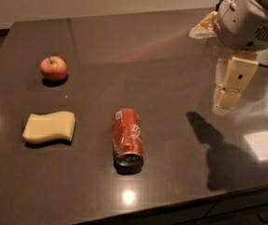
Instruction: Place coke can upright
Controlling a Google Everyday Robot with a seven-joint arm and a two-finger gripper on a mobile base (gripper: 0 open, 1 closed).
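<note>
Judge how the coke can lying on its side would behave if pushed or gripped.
Lying on its side on the smooth table, the coke can would probably roll if nudged sideways. Its thin wall likely dents under a hard squeeze. The gripper hangs at picture right, apart from it.

Dark table (171, 55): coke can (127, 136) on side, apple (53, 68), sponge (49, 126); claw (228, 97) above, rt.

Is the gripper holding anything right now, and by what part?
Nothing. The gripper hangs at the right, apart from the coke can lying on its side.
</note>
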